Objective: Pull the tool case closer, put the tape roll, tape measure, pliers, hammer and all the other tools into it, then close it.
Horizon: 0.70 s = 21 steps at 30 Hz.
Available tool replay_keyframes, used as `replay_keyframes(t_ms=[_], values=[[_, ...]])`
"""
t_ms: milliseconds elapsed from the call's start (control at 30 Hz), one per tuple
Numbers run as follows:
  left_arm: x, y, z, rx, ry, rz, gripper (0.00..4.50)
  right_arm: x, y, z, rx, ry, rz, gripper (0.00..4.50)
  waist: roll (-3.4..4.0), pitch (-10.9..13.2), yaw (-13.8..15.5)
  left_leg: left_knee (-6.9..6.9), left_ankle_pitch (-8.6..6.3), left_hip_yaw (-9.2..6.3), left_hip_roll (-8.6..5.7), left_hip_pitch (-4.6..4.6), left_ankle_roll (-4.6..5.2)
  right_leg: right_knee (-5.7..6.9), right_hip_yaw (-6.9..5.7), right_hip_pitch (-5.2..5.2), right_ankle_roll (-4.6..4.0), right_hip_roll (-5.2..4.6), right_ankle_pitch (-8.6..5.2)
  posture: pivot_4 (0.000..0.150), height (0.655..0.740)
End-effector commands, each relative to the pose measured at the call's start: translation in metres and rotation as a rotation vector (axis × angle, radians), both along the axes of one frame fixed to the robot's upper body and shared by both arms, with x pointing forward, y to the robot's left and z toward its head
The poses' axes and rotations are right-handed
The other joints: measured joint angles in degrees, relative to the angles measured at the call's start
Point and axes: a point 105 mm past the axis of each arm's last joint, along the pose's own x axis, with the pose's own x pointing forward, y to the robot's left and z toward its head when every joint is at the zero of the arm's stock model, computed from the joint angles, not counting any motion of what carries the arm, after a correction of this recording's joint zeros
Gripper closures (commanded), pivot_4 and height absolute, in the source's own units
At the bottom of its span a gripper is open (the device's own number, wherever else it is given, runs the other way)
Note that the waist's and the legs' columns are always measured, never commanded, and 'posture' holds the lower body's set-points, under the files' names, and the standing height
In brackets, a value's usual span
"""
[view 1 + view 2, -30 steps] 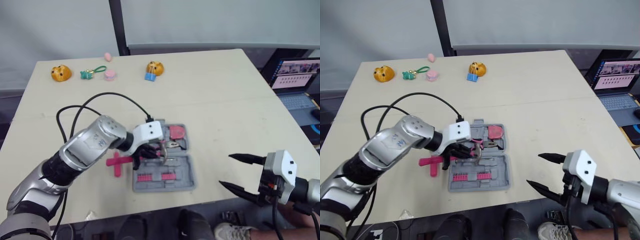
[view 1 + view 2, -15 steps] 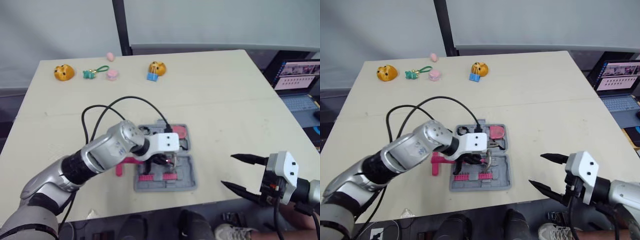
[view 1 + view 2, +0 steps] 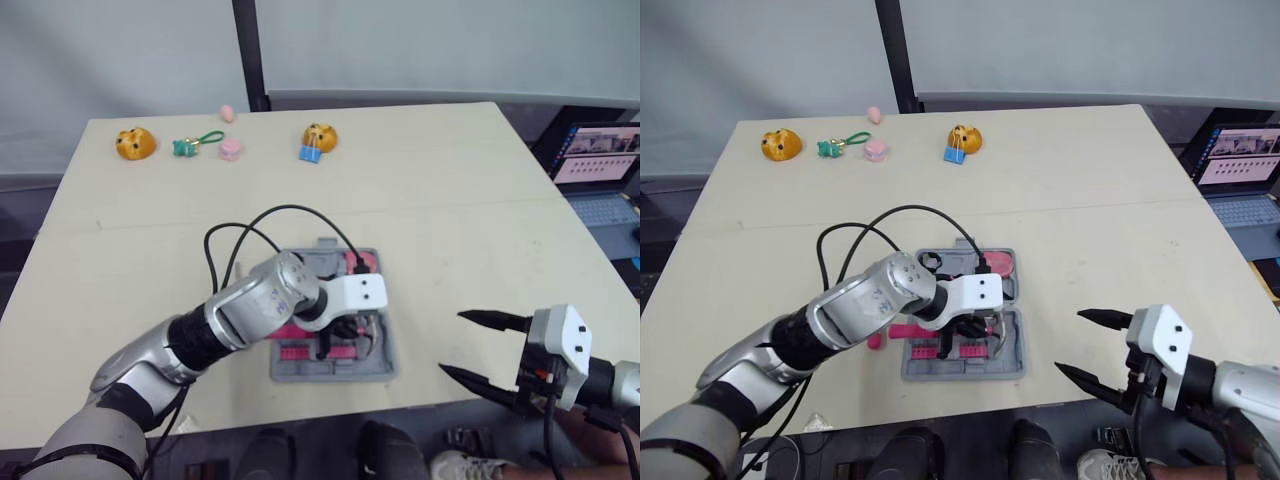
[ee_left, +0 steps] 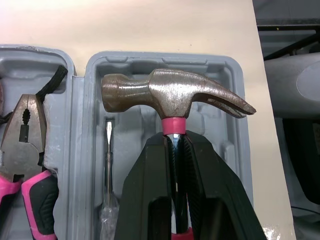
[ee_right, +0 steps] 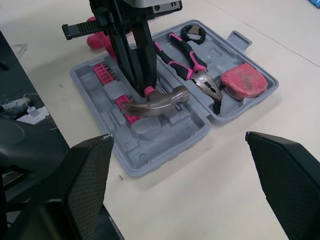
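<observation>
As it grips the hammer [image 4: 172, 96], left hand [image 4: 175, 141] (shifted rightward) overhangs the case [image 5: 155, 150].

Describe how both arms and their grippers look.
The left arm is silver with a black band, a small marking and a white wrist housing; a black cable loops from it. The left gripper has two black tapered fingers. The right gripper has pointed black fingers on a white angular housing.

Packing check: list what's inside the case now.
Pliers and tape measure lie in one half of the case. A screwdriver and pink bits lie in the other, where the left claw holds the hammer. The slots beneath claw and hammer are covered.
</observation>
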Motion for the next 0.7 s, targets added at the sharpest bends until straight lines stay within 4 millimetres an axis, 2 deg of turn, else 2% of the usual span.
replay_keyframes(t_ms=[33, 433, 700], values=[[0.004, -0.011, 0.010, -0.014, -0.066, -0.026, 4.47, -0.002, 0.003, 0.007, -0.015, -0.042, 0.006, 0.00, 0.00, 0.0, 0.0, 0.00, 0.00, 0.00, 0.00, -0.01, 0.00, 0.00, 0.00, 0.00, 0.00, 0.00, 0.00, 0.150, 0.7400], [0.004, -0.016, -0.001, 0.086, -0.057, -0.067, 4.47, -0.006, 0.004, 0.007, -0.013, -0.044, -0.010, 0.00, 0.00, 0.0, 0.0, 0.00, -0.01, -0.02, 0.00, -0.04, 0.01, -0.03, -0.02, 0.00, 0.00, 0.00, 0.00, 0.150, 0.7400], [0.005, -0.029, -0.007, 0.096, -0.034, -0.062, 4.47, -0.008, 0.003, 0.007, -0.016, -0.046, -0.019, 0.00, 0.00, 0.0, 0.0, 0.02, -0.02, -0.01, -0.01, -0.05, 0.04, -0.03, -0.01, 0.00, 0.02, 0.00, 0.01, 0.150, 0.7400]])
